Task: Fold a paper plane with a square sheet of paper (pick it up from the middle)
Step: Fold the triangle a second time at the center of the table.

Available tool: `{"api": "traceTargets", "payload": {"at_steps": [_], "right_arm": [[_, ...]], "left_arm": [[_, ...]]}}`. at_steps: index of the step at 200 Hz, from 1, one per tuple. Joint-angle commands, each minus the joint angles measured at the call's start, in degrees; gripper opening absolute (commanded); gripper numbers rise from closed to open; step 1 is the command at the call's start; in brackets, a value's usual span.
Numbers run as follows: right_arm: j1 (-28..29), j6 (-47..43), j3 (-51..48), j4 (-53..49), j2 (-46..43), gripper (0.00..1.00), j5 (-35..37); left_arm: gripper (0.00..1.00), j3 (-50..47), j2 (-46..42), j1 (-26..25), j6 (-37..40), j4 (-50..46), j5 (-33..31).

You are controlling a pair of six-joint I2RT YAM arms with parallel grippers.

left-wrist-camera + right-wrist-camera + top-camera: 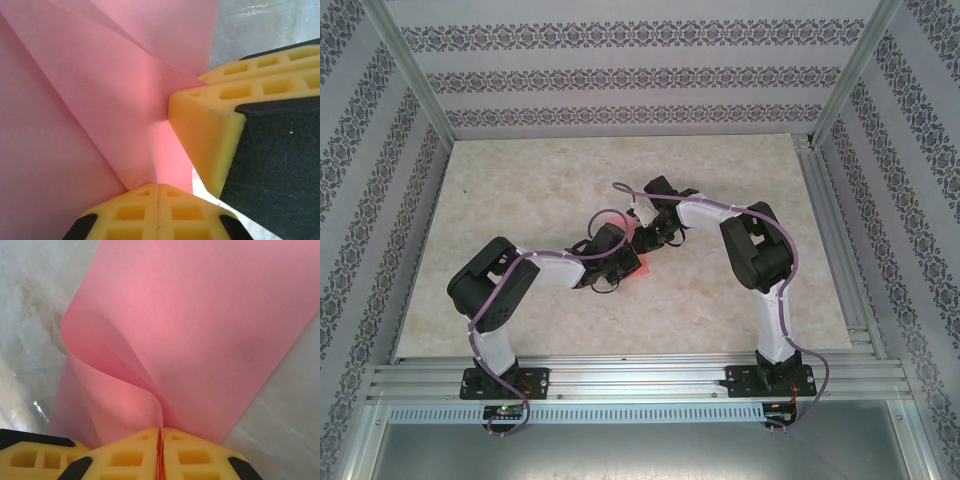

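Note:
The pink square sheet of paper (646,267) sits at the table's middle, between the two arms. Seen from the left wrist, the sheet (90,100) carries diagonal folds that run down into my left gripper (158,186), whose yellow pads are shut on a pinched ridge of it. My right gripper (161,430) is shut on a curled-up edge of the sheet (200,320), and a red sliver of paper shows between its pads. The right gripper's fingers (210,140) press in close beside the left one. From above, the left gripper (626,262) and right gripper (646,246) meet over the paper. A paper plane is out of view.
The marbled beige tabletop (540,190) lies open all around the arms. Aluminium frame rails (620,375) run along the near edge, and patterned walls enclose the other sides. The left gripper's finger (30,457) shows at the right wrist view's lower left.

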Motion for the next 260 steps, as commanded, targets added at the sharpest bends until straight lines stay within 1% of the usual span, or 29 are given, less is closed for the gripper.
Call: {"api": "traceTargets", "payload": {"at_steps": [1, 48, 101, 146, 223, 260], "right_arm": [[0.4, -0.7, 0.2, -0.3, 2.6, 0.11, 1.8], [0.5, -0.7, 0.4, -0.4, 2.8, 0.11, 1.7], [0.5, -0.7, 0.3, -0.6, 2.7, 0.11, 1.8], [0.5, -0.8, 0.4, -0.7, 2.6, 0.11, 1.9], [0.5, -0.7, 0.4, -0.7, 2.5, 0.10, 2.3], [0.5, -0.7, 0.5, -0.7, 2.7, 0.10, 2.2]], "left_arm": [[0.00, 1.3, -1.4, -1.4, 0.9, -1.0, 0.0], [0.00, 2.6, -3.0, -1.5, 1.4, -0.8, 0.4], [0.00, 2.0, 0.6, -1.9, 0.1, 0.4, 1.0], [0.00, 2.2, 2.7, -2.3, 0.5, -0.7, 0.8], [0.00, 4.8, -1.1, -2.6, 2.7, -2.3, 0.8], [0.00, 5.1, -0.4, -2.9, 2.7, -1.6, 1.8]]}}
